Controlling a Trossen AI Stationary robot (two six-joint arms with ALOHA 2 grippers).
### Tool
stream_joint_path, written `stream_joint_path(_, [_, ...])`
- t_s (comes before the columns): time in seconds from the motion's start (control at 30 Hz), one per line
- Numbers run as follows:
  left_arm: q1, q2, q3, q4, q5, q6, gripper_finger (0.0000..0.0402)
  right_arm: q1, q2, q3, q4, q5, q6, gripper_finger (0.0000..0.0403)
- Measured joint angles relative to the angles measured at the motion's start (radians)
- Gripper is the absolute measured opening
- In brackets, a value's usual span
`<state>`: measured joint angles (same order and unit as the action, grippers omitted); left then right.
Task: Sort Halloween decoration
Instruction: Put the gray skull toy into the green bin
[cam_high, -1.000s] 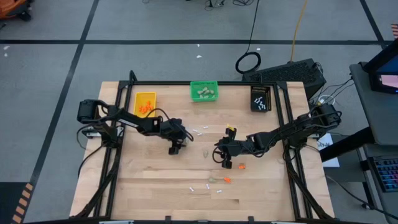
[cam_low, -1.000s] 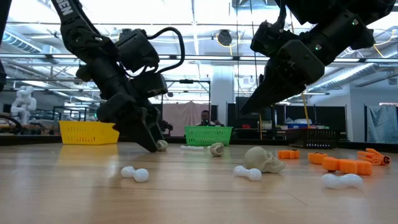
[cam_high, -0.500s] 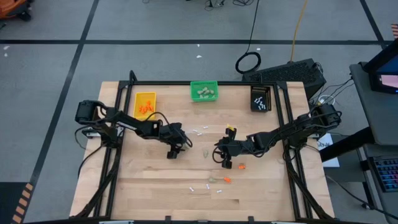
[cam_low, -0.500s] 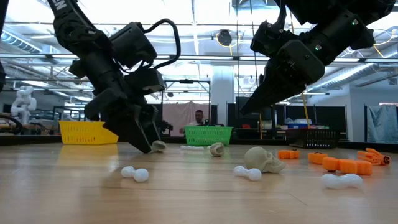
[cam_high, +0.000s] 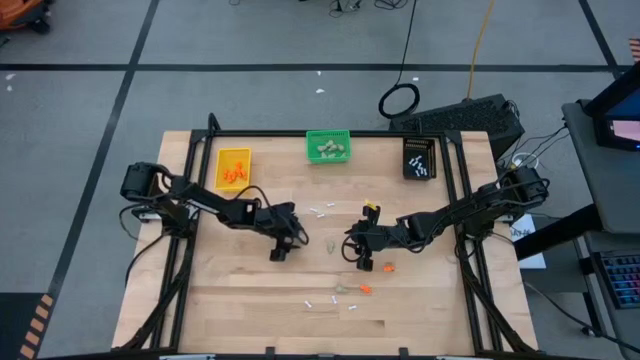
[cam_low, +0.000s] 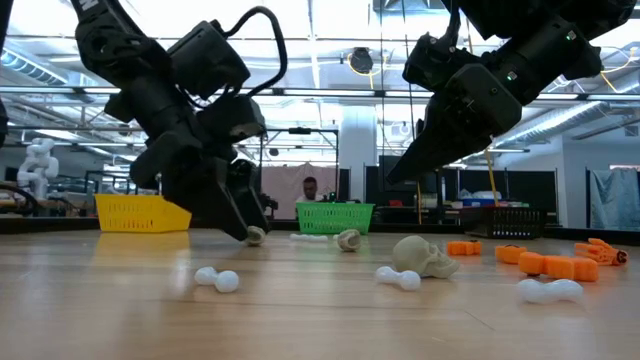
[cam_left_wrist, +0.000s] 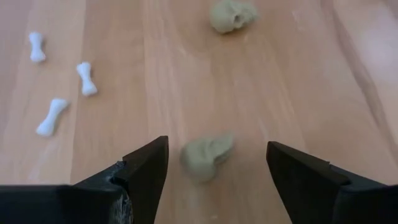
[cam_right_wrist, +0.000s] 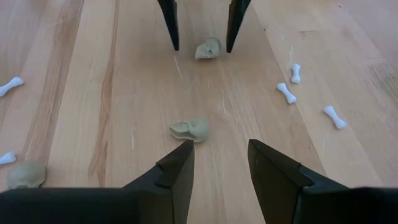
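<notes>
The Halloween decoration lies scattered on the wooden table: beige-grey lumps (cam_right_wrist: 191, 129), white sticks (cam_left_wrist: 86, 78) and orange bits (cam_high: 365, 288). My left gripper (cam_left_wrist: 214, 149) is open and slants down at mid-table. Its fingers stand on either side of one beige lump (cam_left_wrist: 206, 158), which rests on the wood, and they do not touch it. My right gripper (cam_right_wrist: 221, 158) is open and hangs above the table, facing the left one. A second lump lies just ahead of its fingertips. In the low view my left gripper (cam_low: 245, 225) reaches the table and my right gripper (cam_low: 400, 170) stays raised.
A yellow bin (cam_high: 233, 165), a green bin (cam_high: 329, 146) and a black bin (cam_high: 420, 158) stand along the far edge. More white sticks (cam_high: 320, 210) lie between the grippers and the bins, and others (cam_high: 335, 299) lie near the front. A person shows in the room beyond the table.
My left gripper has swung a little toward the table's near edge, staying open and low around the beige lump. The lump has stayed where it was.
</notes>
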<state>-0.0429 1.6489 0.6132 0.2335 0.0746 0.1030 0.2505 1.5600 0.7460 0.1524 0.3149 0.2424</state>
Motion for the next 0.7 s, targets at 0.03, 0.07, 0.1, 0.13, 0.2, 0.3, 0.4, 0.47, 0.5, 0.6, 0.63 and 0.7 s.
stream_joint_path(0.03, [0.000, 0.000, 0.000, 0.004, 0.000, 0.005, 0.0278, 0.000, 0.000, 0.000, 0.000, 0.000, 0.000, 0.0137])
stream_joint_path(0.07, [0.003, 0.000, 0.000, 0.005, -0.002, 0.008, 0.0278, 0.000, 0.000, 0.000, 0.000, 0.000, 0.000, 0.0137])
stream_joint_path(0.1, [0.005, 0.000, 0.000, 0.004, -0.010, 0.009, 0.0278, 0.000, 0.000, 0.000, 0.000, 0.000, 0.000, 0.0137])
stream_joint_path(0.13, [0.008, 0.000, 0.000, 0.003, -0.016, 0.011, 0.0278, 0.000, 0.000, 0.000, 0.000, 0.001, 0.000, 0.0137])
stream_joint_path(0.2, [0.012, 0.000, 0.000, 0.003, -0.018, 0.016, 0.0278, 0.000, 0.000, 0.000, 0.000, 0.001, 0.000, 0.0137])
stream_joint_path(0.3, [0.012, 0.014, 0.001, 0.018, -0.012, 0.018, 0.0278, 0.000, 0.000, 0.000, 0.000, 0.001, 0.000, 0.0137])
stream_joint_path(0.4, [0.012, 0.045, 0.002, 0.043, 0.011, 0.034, 0.0278, 0.000, 0.000, 0.000, 0.001, 0.001, 0.000, 0.0137])
stream_joint_path(0.47, [0.012, 0.065, 0.003, 0.066, 0.021, 0.037, 0.0278, 0.000, 0.000, 0.000, 0.001, 0.001, 0.000, 0.0137])
stream_joint_path(0.5, [0.012, 0.075, 0.003, 0.083, 0.025, 0.037, 0.0278, 0.000, 0.000, 0.000, 0.001, 0.002, 0.000, 0.0137])
stream_joint_path(0.6, [0.014, 0.094, 0.004, 0.114, 0.026, 0.038, 0.0278, 0.000, 0.000, 0.000, 0.001, 0.002, 0.000, 0.0137])
stream_joint_path(0.63, [0.015, 0.094, 0.004, 0.114, 0.026, 0.038, 0.0277, 0.000, 0.000, 0.000, 0.001, 0.002, 0.000, 0.0137])
stream_joint_path(0.7, [0.019, 0.095, 0.005, 0.107, 0.026, 0.038, 0.0271, 0.000, 0.000, 0.000, 0.001, 0.002, 0.000, 0.0137])
